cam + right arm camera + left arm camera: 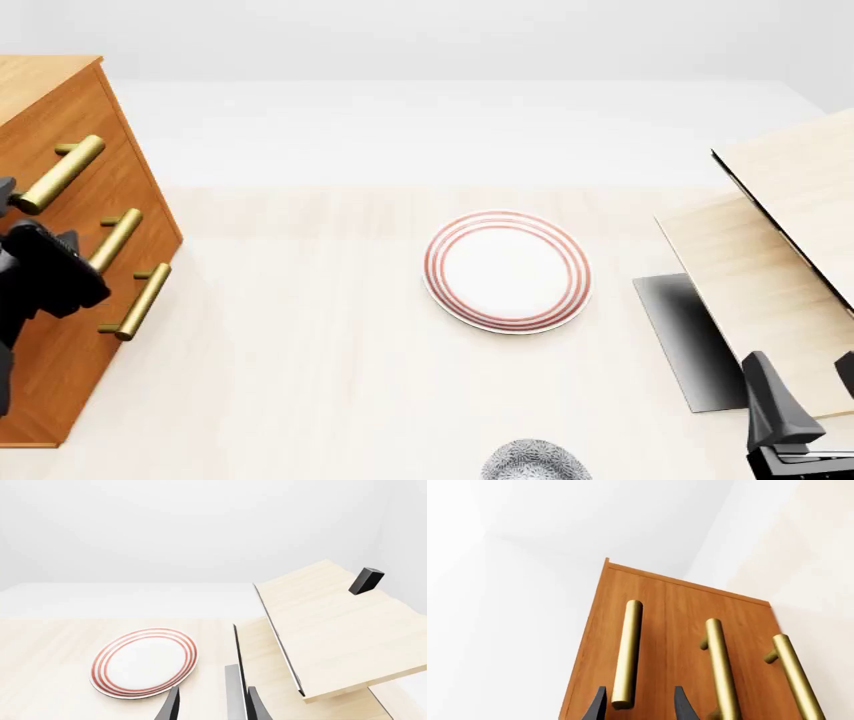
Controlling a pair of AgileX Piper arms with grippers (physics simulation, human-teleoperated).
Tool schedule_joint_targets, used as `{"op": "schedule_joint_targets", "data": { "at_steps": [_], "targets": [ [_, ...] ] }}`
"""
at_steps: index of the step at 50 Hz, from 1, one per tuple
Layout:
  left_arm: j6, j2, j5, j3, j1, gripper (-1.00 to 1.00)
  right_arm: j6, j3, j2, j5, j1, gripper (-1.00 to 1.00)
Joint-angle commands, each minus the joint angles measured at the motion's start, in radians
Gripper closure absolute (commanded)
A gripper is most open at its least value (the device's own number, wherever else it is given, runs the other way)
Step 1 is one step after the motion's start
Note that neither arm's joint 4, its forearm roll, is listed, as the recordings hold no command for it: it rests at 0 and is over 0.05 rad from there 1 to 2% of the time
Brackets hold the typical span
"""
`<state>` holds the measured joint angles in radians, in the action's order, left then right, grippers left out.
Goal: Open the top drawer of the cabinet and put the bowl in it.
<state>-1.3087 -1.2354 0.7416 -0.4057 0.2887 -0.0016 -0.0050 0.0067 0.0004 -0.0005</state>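
On the table (334, 380), one bowl (537, 462), one plate (507, 270), three-handled cabinet (54, 230); both jaws open, empty.

The cabinet (60, 330) looks like smooth orange-brown wood with fine grain, and its bar handles (627, 652) like satin brass. The table (307, 380) is pale matt wood. The plate (507, 271) looks glazed and smooth, the bowl (537, 463) finely speckled, and the light-wood furniture (333, 630) matt.
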Motion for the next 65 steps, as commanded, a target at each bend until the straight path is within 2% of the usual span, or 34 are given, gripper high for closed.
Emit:
{"op": "schedule_joint_targets", "data": {
  "at_steps": [1, 2, 20, 40, 57, 65],
  "targets": [
    [0.003, 0.004, 0.001, 0.004, 0.017, -1.0, 0.0, 0.001, 0.0, 0.0, 0.0, -1.0],
    [0.006, 0.013, -0.004, 0.005, 0.014, 1.0, 0.0, 0.001, -0.001, 0.0, 0.0, -1.0],
    [-0.041, 0.06, -0.031, 0.025, -0.006, 1.0, 0.001, 0.001, -0.001, 0.0, 0.0, -1.0],
    [-0.089, 0.121, -0.096, -0.001, -0.083, 1.0, 0.0, 0.001, -0.001, 0.0, 0.0, -1.0],
    [-0.145, 0.035, -0.03, -0.024, -0.208, 1.0, 0.0, 0.001, 0.0, 0.0, 0.0, -1.0],
    [-0.168, 0.031, -0.002, 0.001, -0.251, 1.0, 0.0, 0.001, 0.0, 0.0, 0.0, -1.0]
  ]
}}
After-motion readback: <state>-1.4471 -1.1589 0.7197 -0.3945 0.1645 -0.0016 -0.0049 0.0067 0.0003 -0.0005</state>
